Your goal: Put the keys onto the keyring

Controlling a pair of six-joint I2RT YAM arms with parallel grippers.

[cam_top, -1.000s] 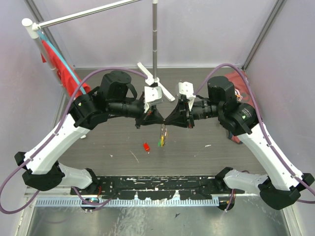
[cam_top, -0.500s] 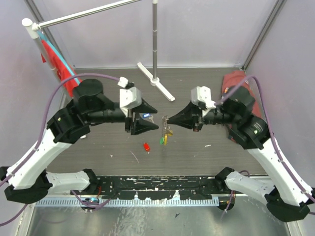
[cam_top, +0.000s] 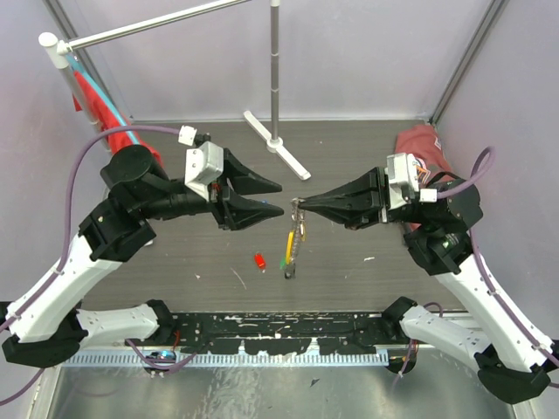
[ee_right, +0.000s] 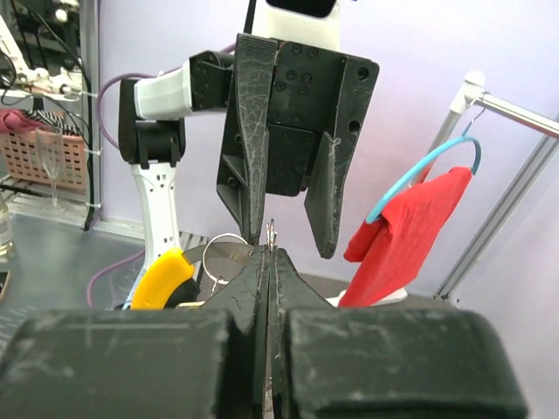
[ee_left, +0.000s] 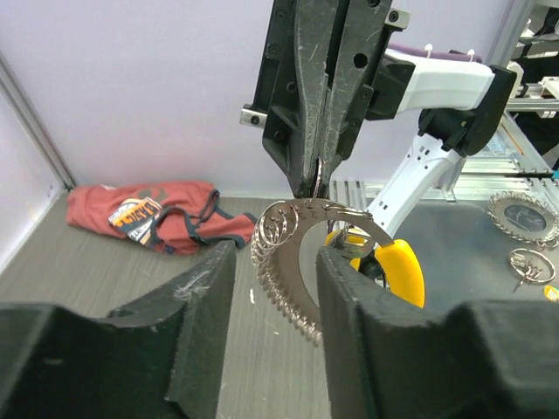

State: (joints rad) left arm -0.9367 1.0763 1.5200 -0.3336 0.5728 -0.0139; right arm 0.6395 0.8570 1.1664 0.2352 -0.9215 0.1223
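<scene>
My right gripper [cam_top: 299,204] is shut on the top of the keyring [cam_top: 297,229], which hangs free above the table with its yellow tag [cam_top: 289,240] and green tag [cam_top: 283,259]. My left gripper [cam_top: 269,197] is open and empty just left of it, not touching it. In the left wrist view the keyring [ee_left: 284,253] and yellow tag [ee_left: 403,269] hang between and beyond my open left fingers [ee_left: 188,323]. In the right wrist view the shut right gripper [ee_right: 269,253] pinches the ring [ee_right: 223,249]. The red key [cam_top: 259,260] lies on the table. The blue key is barely visible.
A pole stand with a white cross base [cam_top: 278,144] stands at the back centre. A red cloth [cam_top: 419,148] lies at the back right. A red cloth on a blue hanger [cam_top: 96,100] hangs at the back left. A black rail [cam_top: 279,330] runs along the near edge.
The two grippers met at the centre, then drew apart. The left gripper moved up and stands open. The right gripper moved up, still pinching the keyring, which now hangs higher.
</scene>
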